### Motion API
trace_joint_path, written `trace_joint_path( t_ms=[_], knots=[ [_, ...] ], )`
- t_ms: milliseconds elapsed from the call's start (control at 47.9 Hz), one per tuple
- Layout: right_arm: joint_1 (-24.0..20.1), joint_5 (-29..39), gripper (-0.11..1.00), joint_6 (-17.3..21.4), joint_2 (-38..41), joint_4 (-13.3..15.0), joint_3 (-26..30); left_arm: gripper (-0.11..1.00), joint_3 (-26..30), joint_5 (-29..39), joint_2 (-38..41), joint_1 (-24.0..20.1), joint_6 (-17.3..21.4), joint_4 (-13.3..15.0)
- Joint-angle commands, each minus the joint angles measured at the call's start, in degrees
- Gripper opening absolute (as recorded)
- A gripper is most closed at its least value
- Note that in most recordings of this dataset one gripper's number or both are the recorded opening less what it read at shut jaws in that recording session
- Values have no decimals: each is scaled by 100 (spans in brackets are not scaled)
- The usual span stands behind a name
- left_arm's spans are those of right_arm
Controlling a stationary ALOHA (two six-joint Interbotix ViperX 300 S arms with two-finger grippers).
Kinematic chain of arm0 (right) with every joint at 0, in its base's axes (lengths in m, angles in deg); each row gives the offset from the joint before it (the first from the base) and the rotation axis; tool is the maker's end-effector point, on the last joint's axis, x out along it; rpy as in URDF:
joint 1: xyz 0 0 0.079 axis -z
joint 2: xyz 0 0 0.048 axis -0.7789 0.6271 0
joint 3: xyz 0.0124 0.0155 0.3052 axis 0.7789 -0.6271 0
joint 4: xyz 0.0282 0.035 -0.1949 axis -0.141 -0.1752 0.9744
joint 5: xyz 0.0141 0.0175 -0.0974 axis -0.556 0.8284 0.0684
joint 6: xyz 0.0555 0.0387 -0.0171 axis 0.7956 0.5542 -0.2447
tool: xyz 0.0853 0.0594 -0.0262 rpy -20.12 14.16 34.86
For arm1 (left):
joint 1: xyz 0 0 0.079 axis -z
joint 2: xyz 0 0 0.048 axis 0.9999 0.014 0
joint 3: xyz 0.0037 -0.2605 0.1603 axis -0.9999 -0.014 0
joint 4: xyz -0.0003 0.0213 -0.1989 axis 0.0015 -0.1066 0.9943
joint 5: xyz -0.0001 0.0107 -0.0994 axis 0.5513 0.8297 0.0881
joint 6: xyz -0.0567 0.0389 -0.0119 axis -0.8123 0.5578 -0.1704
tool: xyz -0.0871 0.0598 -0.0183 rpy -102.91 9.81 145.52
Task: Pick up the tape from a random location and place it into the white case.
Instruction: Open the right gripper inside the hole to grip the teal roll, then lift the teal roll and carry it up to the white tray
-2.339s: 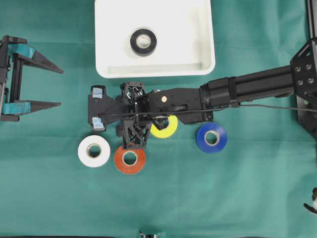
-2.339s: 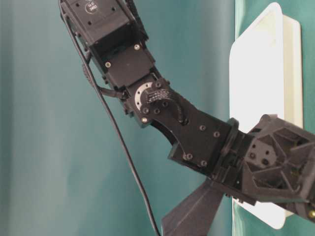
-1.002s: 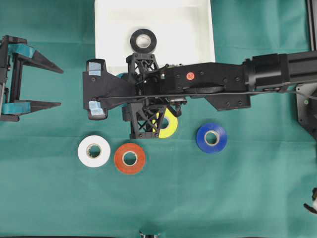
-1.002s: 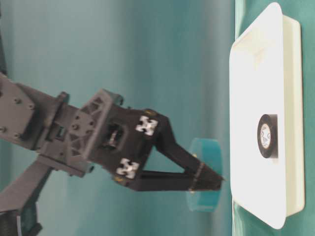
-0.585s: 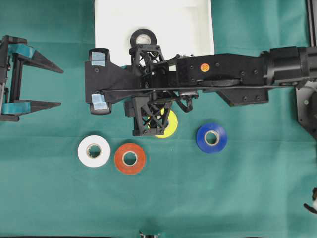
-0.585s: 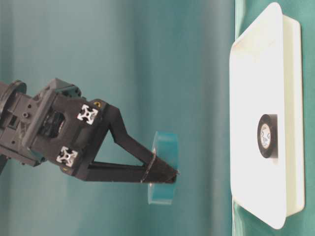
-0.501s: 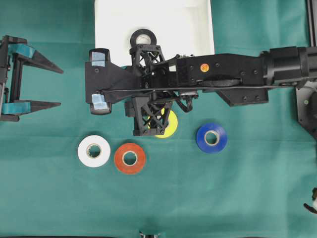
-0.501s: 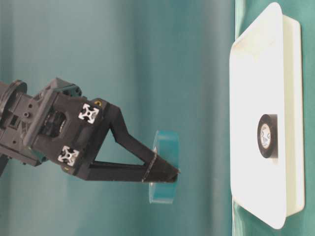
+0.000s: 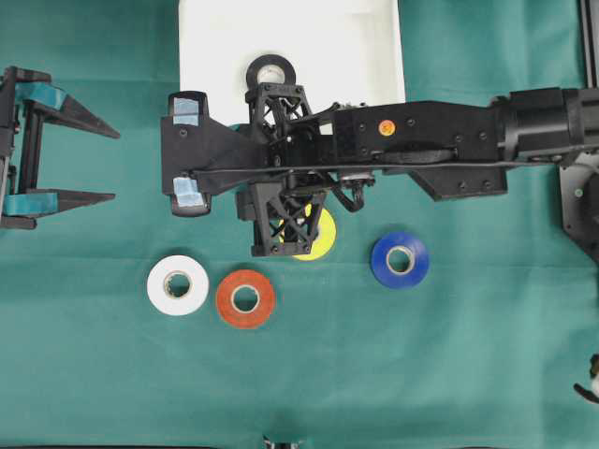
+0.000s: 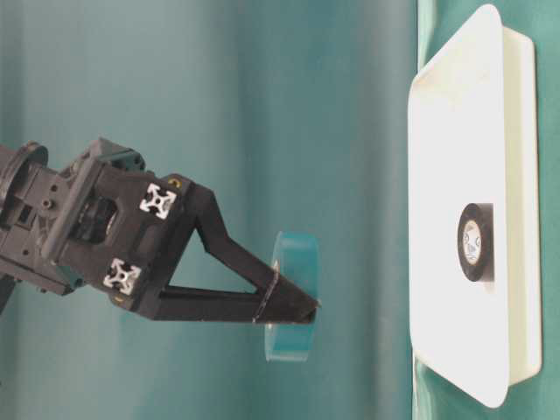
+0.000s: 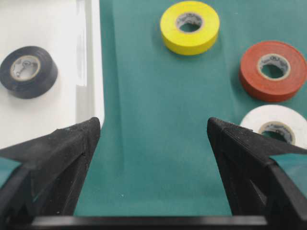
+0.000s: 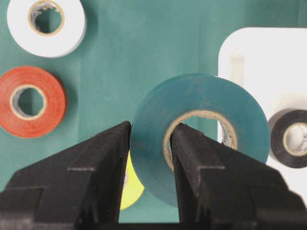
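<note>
We are mid-carry: our right gripper has its jaws clamped on the wall of the green tape, lifted off the table. The white case lies just beyond the jaws; next we must reach over its rim and let go. Our left gripper idles, jaws spread.

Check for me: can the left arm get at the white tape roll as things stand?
Probably yes. The left gripper is open and empty, and the white roll lies on open cloth with nothing between them. The right gripper, shut on the green roll, is clear of that path.
</note>
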Motion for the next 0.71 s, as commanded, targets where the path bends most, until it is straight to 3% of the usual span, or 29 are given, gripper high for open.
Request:
trace_joint_path(
  t_ms=[0,334,689],
  knots=[
    [0,-18,29,9,-237,9,176,98,62,-26,18,9,0,9],
    [9,-35,29,9,-237,9,176,98,62,-26,9,9,0,9],
    [193,-18,29,-18,-237,281,176,98,62,-26,18,9,0,9]
  ],
)
